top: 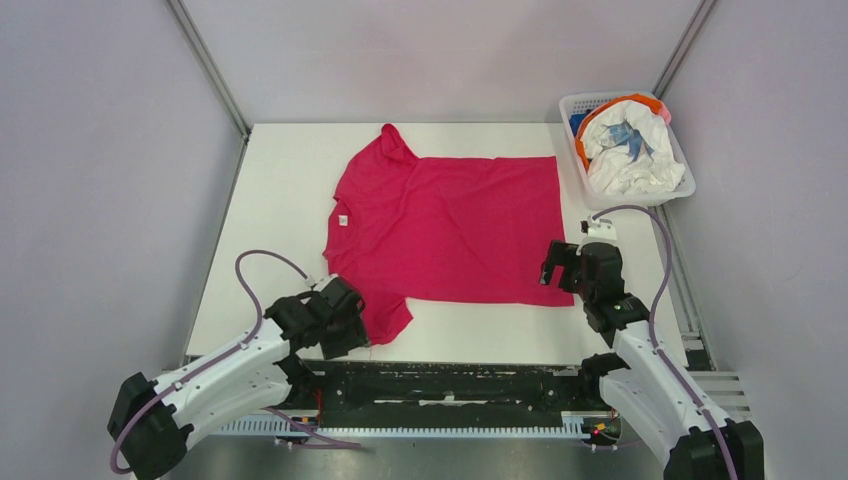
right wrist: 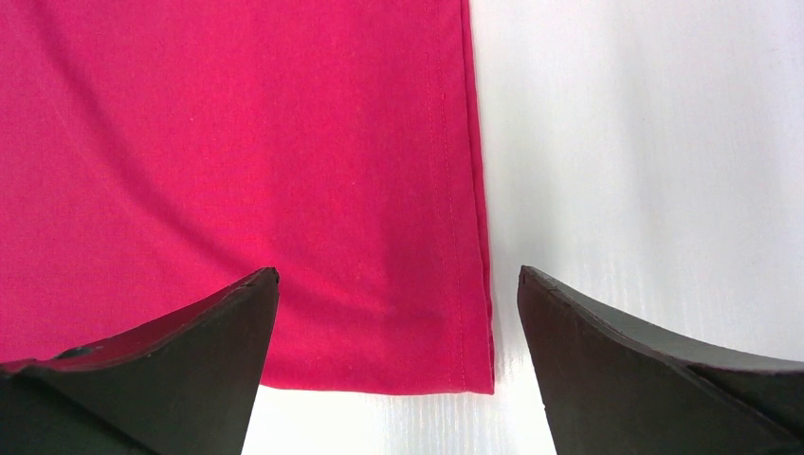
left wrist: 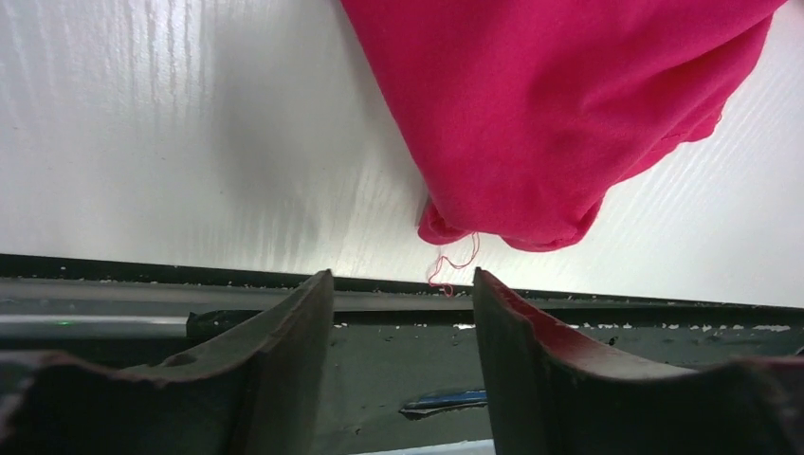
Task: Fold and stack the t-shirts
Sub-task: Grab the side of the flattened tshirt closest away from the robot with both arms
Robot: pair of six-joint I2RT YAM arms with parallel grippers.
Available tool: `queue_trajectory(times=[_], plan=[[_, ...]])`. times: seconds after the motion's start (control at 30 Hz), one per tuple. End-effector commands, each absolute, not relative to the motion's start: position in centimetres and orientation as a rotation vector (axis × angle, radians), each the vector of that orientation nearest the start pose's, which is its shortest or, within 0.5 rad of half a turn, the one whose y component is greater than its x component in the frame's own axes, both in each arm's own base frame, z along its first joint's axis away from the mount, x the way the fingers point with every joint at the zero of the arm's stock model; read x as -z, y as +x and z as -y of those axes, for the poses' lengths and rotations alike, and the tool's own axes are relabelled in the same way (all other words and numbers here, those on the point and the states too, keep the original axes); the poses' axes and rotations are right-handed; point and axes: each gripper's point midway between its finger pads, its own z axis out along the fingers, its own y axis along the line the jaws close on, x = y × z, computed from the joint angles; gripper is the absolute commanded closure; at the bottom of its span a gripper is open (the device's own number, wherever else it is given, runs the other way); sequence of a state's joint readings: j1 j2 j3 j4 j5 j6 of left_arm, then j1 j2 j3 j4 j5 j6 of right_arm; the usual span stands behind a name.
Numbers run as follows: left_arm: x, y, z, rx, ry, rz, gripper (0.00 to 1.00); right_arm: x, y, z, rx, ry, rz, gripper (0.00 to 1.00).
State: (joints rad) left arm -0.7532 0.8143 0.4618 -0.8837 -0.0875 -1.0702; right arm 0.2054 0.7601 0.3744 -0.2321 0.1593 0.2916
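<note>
Magenta shirt [top: 450, 225] lies spread flat on the white table [top: 280, 200]. Left gripper [left wrist: 403, 277], jaws apart and holding nothing, hovers just near of the near sleeve [left wrist: 531, 171]. Right gripper [right wrist: 398, 273], jaws wide, straddles the shirt's near right hem corner. Other shirts [top: 630, 160] fill the basket [top: 681, 186] at far right.
</note>
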Motion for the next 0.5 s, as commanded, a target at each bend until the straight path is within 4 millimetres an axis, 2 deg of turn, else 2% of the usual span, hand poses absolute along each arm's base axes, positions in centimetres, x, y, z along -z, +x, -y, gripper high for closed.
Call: queue_trajectory(times=[0.0, 0.17, 0.33, 0.47], plan=[[-3.7, 11.2, 14.0, 0.449, -0.527, -2.735, 0.43, -8.6, 26.2, -3.7, -0.109, 0.180, -2.144, 0.02], [-3.3, 12.8, 13.9, 0.410, -0.494, -2.679, 0.49, -8.2, 26.2, -3.6, -0.099, 0.181, -2.158, 0.02], [-2.1, 12.3, 14.6, 0.439, -0.477, -2.724, 0.60, -8.2, 26.1, -3.2, -0.077, 0.198, -2.157, 0.02], [-1.7, 11.9, 14.6, 0.449, -0.478, -2.735, 0.61, -8.2, 26.1, -3.3, -0.081, 0.197, -2.161, 0.02]])
